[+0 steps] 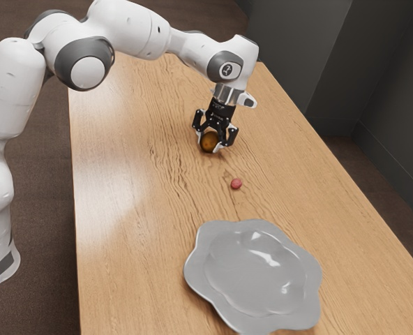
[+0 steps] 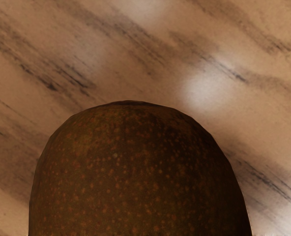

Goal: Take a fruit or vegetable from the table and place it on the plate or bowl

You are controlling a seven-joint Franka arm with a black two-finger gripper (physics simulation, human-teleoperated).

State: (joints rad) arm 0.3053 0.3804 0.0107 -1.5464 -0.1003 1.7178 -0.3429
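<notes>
So, status check. My claw (image 1: 215,142) is clamped around the brown fruit (image 1: 208,142), one finger on each side of it. It looks like a kiwi going by the speckled skin, but don't quote me. From the wrist camera the fruit (image 2: 135,177) sits right under my hand as a big round lump, with wood grain behind it.

What I honestly can't tell is whether it's off the table (image 1: 137,209) yet or just resting on it. It's very low either way.

The grab part looks done to me. The plate (image 1: 192,269), the grey wavy-edged one, is well away from my claw toward the near end of the table, and there's nothing on it. So what's left is lift, carry over, lower and let go.

There's also a little red thing (image 1: 236,183) lying on the wood between my claw and the plate, nearer to me. I reckon I should go high enough not to clip it on the way.
</notes>
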